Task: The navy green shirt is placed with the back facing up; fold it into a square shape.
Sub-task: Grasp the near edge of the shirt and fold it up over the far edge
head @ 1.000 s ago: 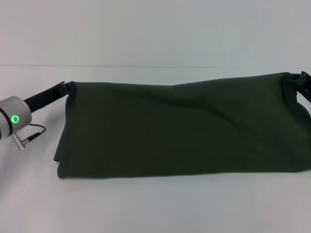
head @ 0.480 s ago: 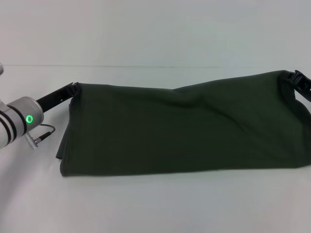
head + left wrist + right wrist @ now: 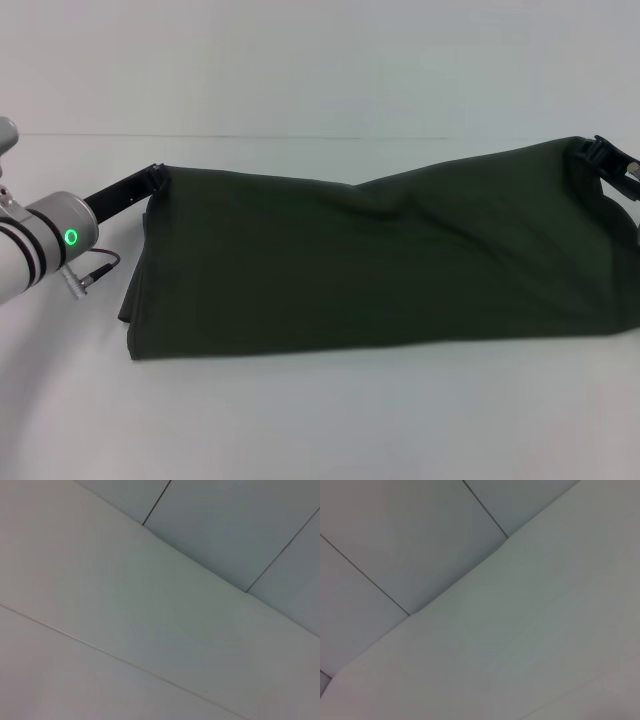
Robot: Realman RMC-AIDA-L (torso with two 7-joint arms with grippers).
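Note:
The navy green shirt [image 3: 380, 262] is a wide dark olive band across the white table in the head view, its plain side showing. Its upper edge is held up off the table at both ends while its lower fold rests on the surface. My left gripper [image 3: 157, 177] is shut on the shirt's upper left corner. At the far right, my right gripper [image 3: 590, 150] is shut on the upper right corner, which sits higher than the left one. Neither wrist view shows the shirt or any fingers.
The white table [image 3: 320, 420] reaches forward of the shirt and off to the left. A pale wall [image 3: 320, 60] rises behind it. Both wrist views show only a white surface and grey panels [image 3: 225, 525] beyond it.
Both grippers have carried the shirt's upper edge: the left corner moved right and slightly nearer, the right corner moved slightly farther away. The left arm's wrist came further into view.

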